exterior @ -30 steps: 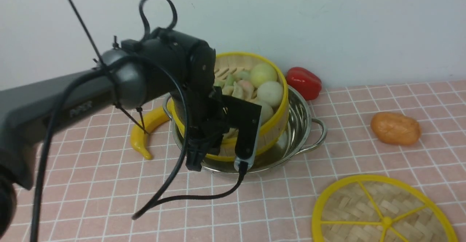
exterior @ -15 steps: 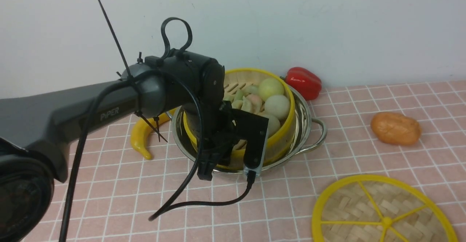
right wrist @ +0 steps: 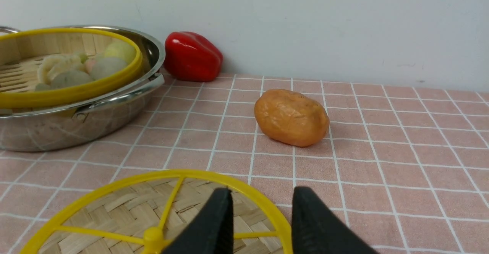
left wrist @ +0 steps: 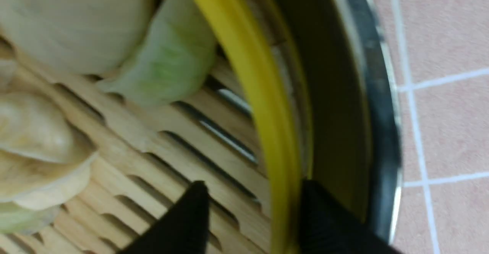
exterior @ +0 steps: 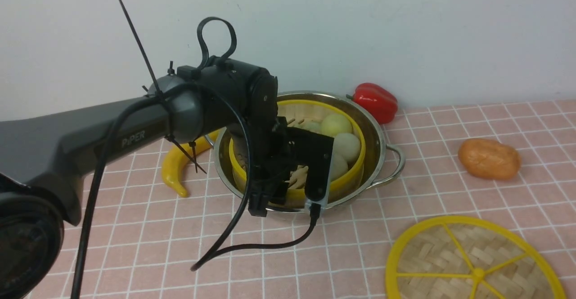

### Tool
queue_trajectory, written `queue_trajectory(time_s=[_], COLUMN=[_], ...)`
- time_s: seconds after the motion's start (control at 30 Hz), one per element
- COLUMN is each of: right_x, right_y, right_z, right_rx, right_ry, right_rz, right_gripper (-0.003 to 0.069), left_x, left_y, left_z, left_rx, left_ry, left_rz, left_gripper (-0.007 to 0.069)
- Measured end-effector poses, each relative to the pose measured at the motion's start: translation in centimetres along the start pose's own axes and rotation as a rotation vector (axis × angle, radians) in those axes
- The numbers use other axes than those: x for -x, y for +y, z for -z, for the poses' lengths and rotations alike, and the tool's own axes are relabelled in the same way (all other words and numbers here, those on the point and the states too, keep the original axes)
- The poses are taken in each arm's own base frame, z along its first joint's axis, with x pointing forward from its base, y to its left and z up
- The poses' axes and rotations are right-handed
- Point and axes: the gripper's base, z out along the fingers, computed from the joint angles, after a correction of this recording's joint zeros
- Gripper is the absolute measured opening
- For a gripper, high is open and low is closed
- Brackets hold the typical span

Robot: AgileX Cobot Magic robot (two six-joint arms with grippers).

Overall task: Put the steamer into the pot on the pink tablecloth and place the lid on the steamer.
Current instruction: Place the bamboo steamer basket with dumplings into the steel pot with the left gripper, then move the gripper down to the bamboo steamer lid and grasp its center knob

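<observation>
The pink tablecloth (exterior: 450, 200), with its grid of thin white lines, covered the surface up to the pale wall. Directly on it stood the pot (exterior: 377, 130), near the back. A yellow banana (exterior: 173, 168) lay just beside the pot on its left, and a red pepper (exterior: 375, 102) lay behind it, by the wall. An orange potato (exterior: 488, 158) lay well apart to the right. The lid (exterior: 472, 263) lay flat at the front right.

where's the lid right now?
Front view, near right: the lid lies flat on the tablecloth, nearer the robot than the orange potato and to the right of the pot.
</observation>
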Motion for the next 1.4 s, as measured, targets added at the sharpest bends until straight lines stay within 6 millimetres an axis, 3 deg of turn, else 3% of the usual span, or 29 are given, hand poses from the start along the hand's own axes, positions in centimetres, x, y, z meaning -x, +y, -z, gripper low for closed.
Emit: queue_trajectory(time_s=[0.2, 0.23, 0.43, 0.53, 0.6, 0.63, 0.67, 0.73, 0.87, 1.0, 1.4], right_x=[0.0, 0.0, 0.0, 0.0, 0.0, 0.0, 0.0, 0.0, 0.0, 0.0, 0.0], right_y=[0.0, 0.0, 0.0, 0.0, 0.0, 0.0, 0.0, 0.0, 0.0, 0.0, 0.0], right_z=[0.0, 0.0, 0.0, 0.0, 0.0, 0.0, 0.0, 0.0, 0.0, 0.0, 0.0], right_rx=[0.0, 0.0, 0.0, 0.0, 0.0, 0.0, 0.0, 0.0, 0.0, 0.0, 0.0], right_ry=[0.0, 0.0, 0.0, 0.0, 0.0, 0.0, 0.0, 0.0, 0.0, 0.0, 0.0], right_rz=[0.0, 0.0, 0.0, 0.0, 0.0, 0.0, 0.0, 0.0, 0.0, 0.0, 0.0], right_gripper=[0.0242, 0.0242, 0.0242, 0.0242, 0.0242, 0.0242, 0.0242, 0.0242, 0.0242, 0.0242, 0.0242], left_x=[-0.1, 0.0, -0.2, -0.3, -0.2, -0.2, -0.2, -0.3, -0.5, -0.6, -0.7], left_y=[0.6, 0.9, 1.1, 1.1, 1.6, 1.6, 1.6, 1.5, 1.0, 0.7, 0.3], left_z=[1.9, 3.5, 7.9, 9.9, 13.8, 13.8, 16.2, 19.2, 23.5, 25.0, 25.1], left_rx=[0.041, 0.063, 0.064, 0.064, 0.151, 0.151, 0.206, 0.265, 0.334, 0.353, 0.399], left_ry=[0.01, 0.002, 0.024, 0.034, -0.028, -0.029, -0.083, -0.156, -0.276, -0.321, -0.373], left_rz=[0.127, 0.18, 0.33, 0.451, 0.613, 0.627, 0.743, 0.864, 1.056, 1.126, 1.112], left_gripper=[0.0453, 0.0475, 0.0479, 0.0416, 0.0262, 0.0249, 0.0153, 0.0038, -0.0023, -0.0022, -0.0007])
